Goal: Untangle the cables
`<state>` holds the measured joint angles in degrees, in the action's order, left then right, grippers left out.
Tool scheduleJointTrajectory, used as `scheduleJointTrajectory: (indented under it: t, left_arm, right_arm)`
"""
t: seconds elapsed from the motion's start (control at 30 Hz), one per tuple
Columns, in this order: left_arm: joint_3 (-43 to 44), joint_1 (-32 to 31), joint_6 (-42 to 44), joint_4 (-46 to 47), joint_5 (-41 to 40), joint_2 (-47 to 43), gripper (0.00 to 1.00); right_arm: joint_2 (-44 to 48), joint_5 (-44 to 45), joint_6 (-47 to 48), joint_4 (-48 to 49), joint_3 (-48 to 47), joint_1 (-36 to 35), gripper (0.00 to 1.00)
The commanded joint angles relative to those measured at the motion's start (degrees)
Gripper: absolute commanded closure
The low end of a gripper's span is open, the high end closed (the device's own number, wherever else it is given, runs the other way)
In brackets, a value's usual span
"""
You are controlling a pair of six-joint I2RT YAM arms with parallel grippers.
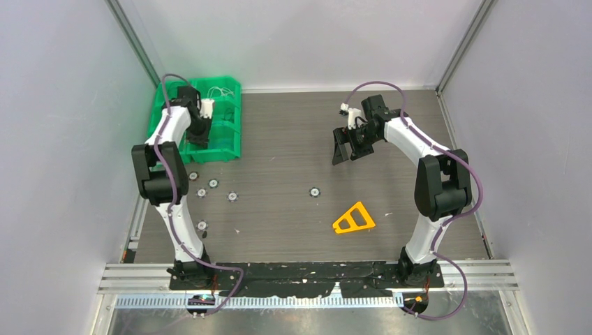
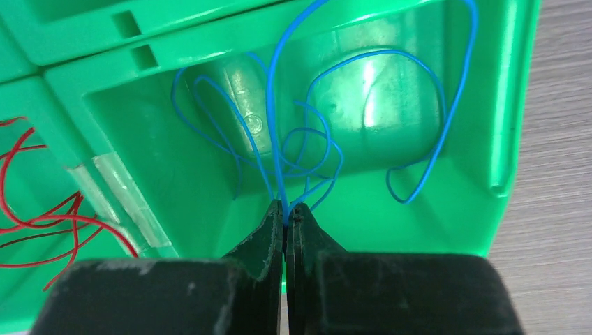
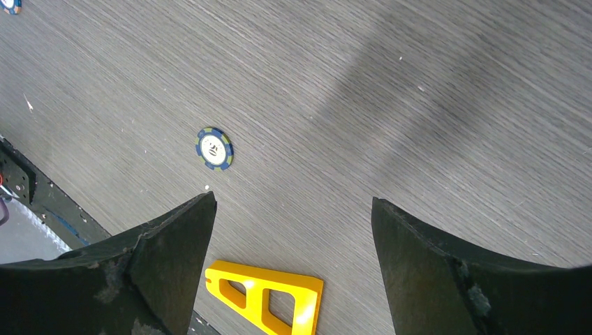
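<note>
Thin blue cables point(image 2: 317, 139) lie looped and tangled in one compartment of the green bin point(image 2: 509, 105). My left gripper point(image 2: 287, 209) is shut on blue cable strands at its fingertips, down inside that compartment. Red cables point(image 2: 42, 223) fill the neighbouring compartment on the left. In the top view the left gripper point(image 1: 197, 134) sits over the green bin point(image 1: 227, 143), and white cables point(image 1: 222, 91) show in a far compartment. My right gripper point(image 3: 293, 209) stands open above bare table; in the top view the right gripper point(image 1: 348, 149) hangs at mid-right with nothing in it.
A yellow triangular plastic piece point(image 1: 353, 219) lies on the table, seen under the right gripper too as the yellow piece point(image 3: 269, 296). Several poker chips are scattered, one chip point(image 1: 315, 191) mid-table and another chip point(image 3: 214, 148) in the right wrist view. Black tape point(image 1: 307, 271) runs along the near edge.
</note>
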<state>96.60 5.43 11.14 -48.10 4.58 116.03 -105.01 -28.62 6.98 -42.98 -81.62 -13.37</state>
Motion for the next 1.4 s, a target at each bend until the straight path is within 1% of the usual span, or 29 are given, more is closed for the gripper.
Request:
scheduleJointTrajectory:
  t: [0.0,0.13,0.33,0.47,0.57,0.63,0.67,0.77,0.8,0.83,0.87,0.93,1.07,1.23,1.3,1.37]
  left_arm:
    - [4.87,-0.23,2.20,-7.11,-4.05,3.10,1.00]
    - [7.49,-0.16,2.48,-9.66,-6.39,5.81,1.00]
    - [12.27,-0.16,3.24,-13.04,-7.56,8.98,1.00]
    - [9.65,-0.28,5.35,-10.99,-7.57,7.48,1.00]
    - [6.75,-0.33,6.97,-8.43,-9.89,5.97,1.00]
    - [5.59,-0.25,7.81,-7.62,-9.73,5.48,1.00]
    - [5.05,-0.25,8.23,-7.19,-9.11,5.02,0.98]
    - [2.92,-0.29,8.88,-4.55,-7.72,2.77,0.77]
    - [2.01,-0.26,8.79,-3.11,-7.59,1.59,0.67]
    - [0.99,-0.25,8.71,-1.85,-7.24,0.33,0.61]
    - [0.38,-0.30,8.81,-0.84,-6.54,-0.79,0.57]
    - [-0.04,-0.25,8.57,0.21,-5.29,-2.56,0.52]
    - [1.18,-0.25,8.97,0.24,-1.59,-4.99,0.48]
    - [5.94,-0.26,11.26,-3.87,3.19,-5.68,0.43]
    - [8.47,-0.14,11.44,-5.06,4.04,-5.54,0.39]
    - [10.20,0.21,11.47,-5.46,6.16,-5.94,0.30]
  right_arm:
    - [1.05,-0.42,0.27,-0.21,-0.92,0.09,0.12]
    - [1.25,-0.28,0.31,-0.23,-0.82,0.07,0.12]
    - [1.04,-0.13,0.30,-0.26,-1.08,0.13,0.12]
    - [0.85,-0.12,0.23,-0.25,-1.31,-0.01,0.12]
    - [0.53,-0.25,0.10,-0.30,-1.73,0.09,0.12]
    - [0.19,-0.43,0.05,-0.47,-2.12,0.07,0.12]
    - [0.09,-0.49,0.05,-0.50,-2.26,0.04,0.12]
    - [-0.10,-0.73,-0.04,-0.80,-2.66,-0.04,0.12]
    - [-0.15,-0.73,-0.04,-0.84,-2.71,-0.06,0.12]
    - [-0.01,-0.73,0.03,-0.82,-2.70,-0.03,0.12]
    - [0.08,-0.73,0.04,-0.85,-2.68,-0.01,0.12]
    - [0.27,-0.73,0.09,-0.85,-2.52,0.04,0.12]
    - [0.33,-0.80,0.14,-0.84,-2.49,0.04,0.12]
    - [0.38,-1.08,0.13,-0.77,-2.44,0.00,0.12]
    - [0.35,-1.16,0.14,-0.77,-2.45,0.00,0.12]
    - [0.48,-1.25,0.14,-0.79,-2.47,0.01,0.12]
